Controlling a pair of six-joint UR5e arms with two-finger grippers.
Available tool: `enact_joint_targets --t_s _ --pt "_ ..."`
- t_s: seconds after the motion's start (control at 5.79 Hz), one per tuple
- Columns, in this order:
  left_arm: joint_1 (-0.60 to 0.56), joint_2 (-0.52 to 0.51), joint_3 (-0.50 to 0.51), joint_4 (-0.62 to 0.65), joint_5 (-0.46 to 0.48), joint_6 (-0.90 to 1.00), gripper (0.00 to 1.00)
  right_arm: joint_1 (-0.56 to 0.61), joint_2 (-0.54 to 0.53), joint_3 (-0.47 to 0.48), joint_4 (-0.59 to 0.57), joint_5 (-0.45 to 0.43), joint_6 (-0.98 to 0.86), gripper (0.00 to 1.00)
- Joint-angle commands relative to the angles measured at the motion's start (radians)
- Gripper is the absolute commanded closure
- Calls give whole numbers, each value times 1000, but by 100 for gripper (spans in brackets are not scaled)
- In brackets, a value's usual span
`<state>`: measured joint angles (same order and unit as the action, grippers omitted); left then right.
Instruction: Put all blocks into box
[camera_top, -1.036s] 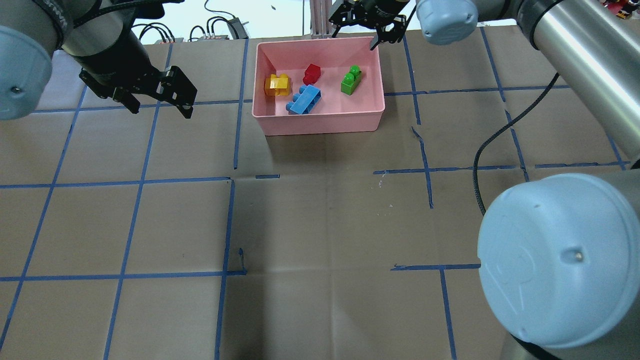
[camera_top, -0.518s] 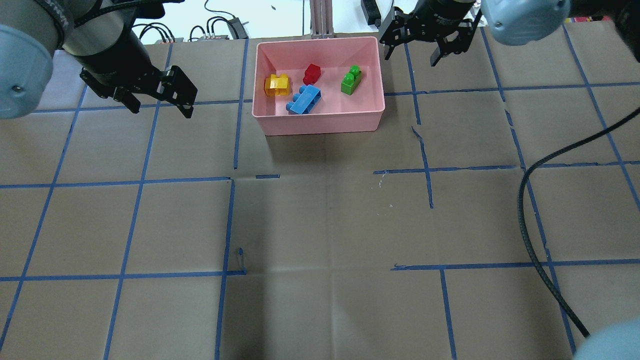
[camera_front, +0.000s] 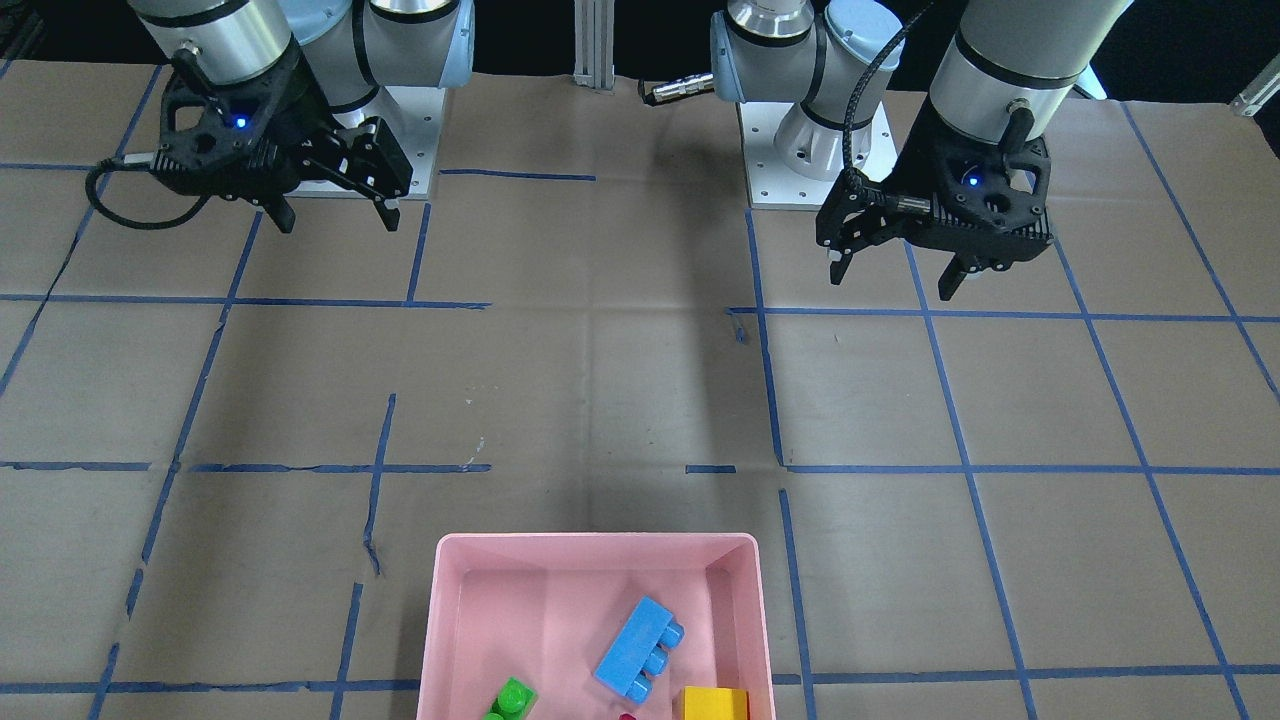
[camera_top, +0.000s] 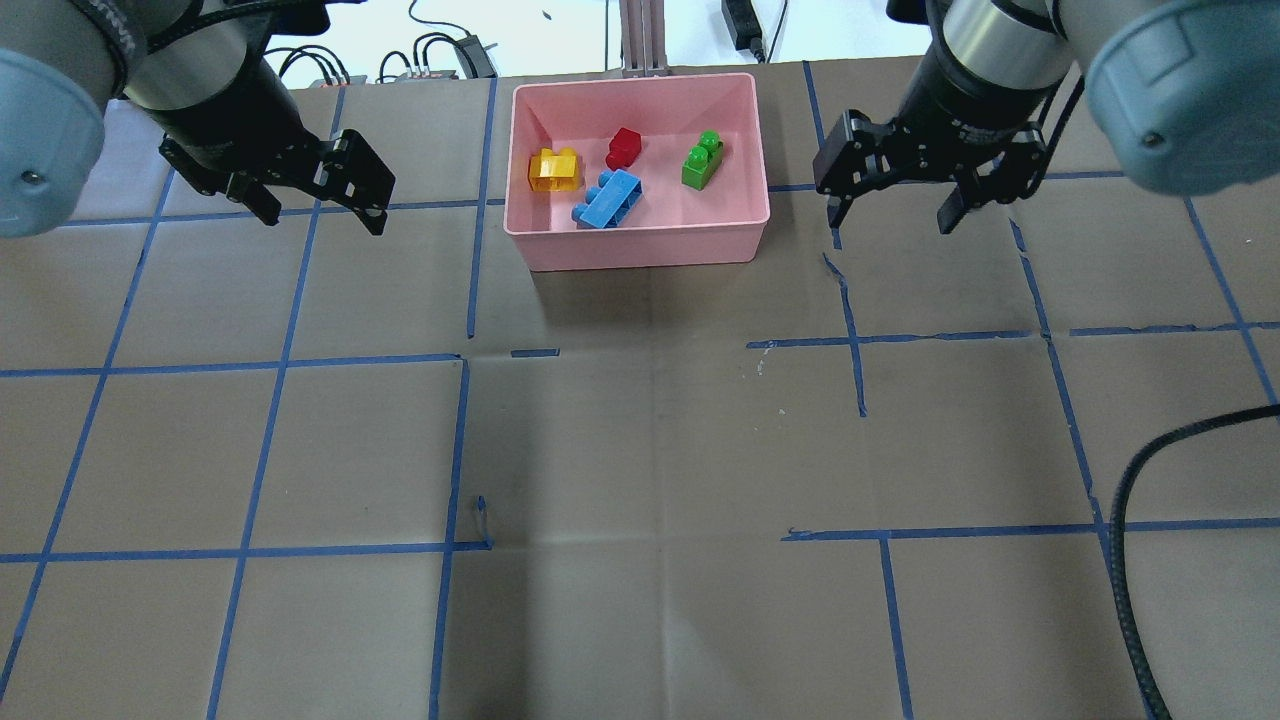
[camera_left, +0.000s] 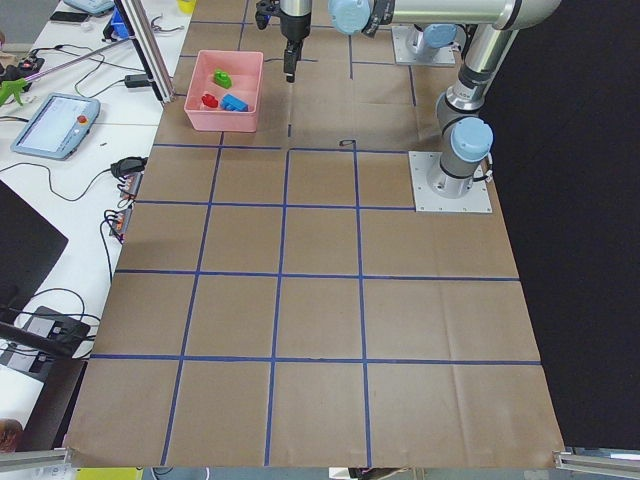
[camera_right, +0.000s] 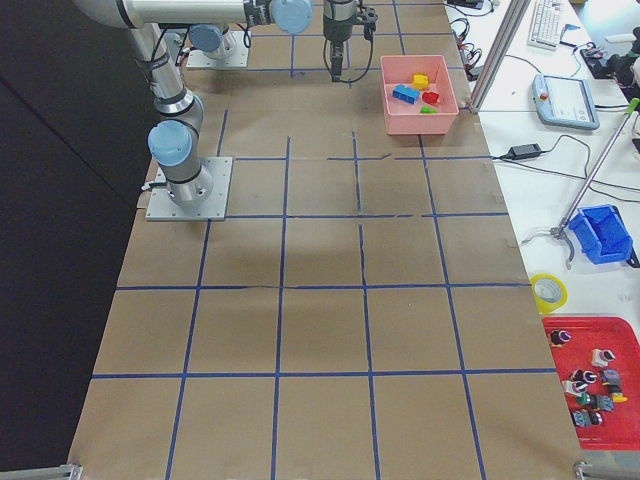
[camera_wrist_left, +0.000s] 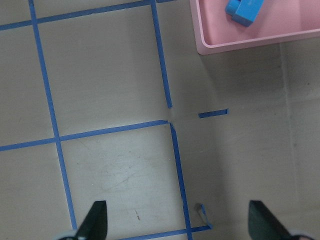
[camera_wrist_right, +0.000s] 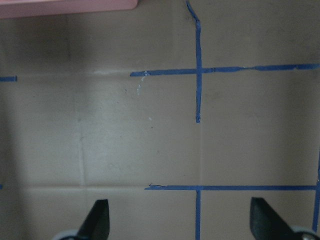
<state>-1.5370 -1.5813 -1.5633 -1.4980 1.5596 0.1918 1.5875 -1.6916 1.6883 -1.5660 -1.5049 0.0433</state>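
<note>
The pink box (camera_top: 640, 245) stands at the far middle of the table. In it lie the yellow brick (camera_top: 555, 171), the red brick (camera_top: 624, 148), the blue brick (camera_top: 607, 199) and the green brick (camera_top: 702, 161). My left gripper (camera_top: 322, 212) is open and empty, above the table left of the box. My right gripper (camera_top: 890, 211) is open and empty, above the table right of the box. The box (camera_front: 455, 640) also shows in the front view with the blue brick (camera_front: 640, 648), green brick (camera_front: 512, 699) and yellow brick (camera_front: 716, 704). Both grippers are apart from the box.
The table is brown paper with a grid of blue tape (camera_top: 460, 450). A black cable (camera_top: 1125, 560) hangs at the right. Cables and devices (camera_top: 440, 55) lie beyond the table's far edge. The arm bases (camera_front: 800, 150) stand at the near side.
My right gripper has moved from over the box's far rim out to the right and toward the robot, clear of the box. My left arm and the bricks have not moved.
</note>
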Motion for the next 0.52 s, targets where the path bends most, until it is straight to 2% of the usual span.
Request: enact_joint_targets --t_s 0.0,0.35 --pt "0 1 0 1 -1 0 1 0 -130 127 11 -84 0 0" --pt "1 0 0 1 -1 0 1 0 -146 146 21 -83 3 0"
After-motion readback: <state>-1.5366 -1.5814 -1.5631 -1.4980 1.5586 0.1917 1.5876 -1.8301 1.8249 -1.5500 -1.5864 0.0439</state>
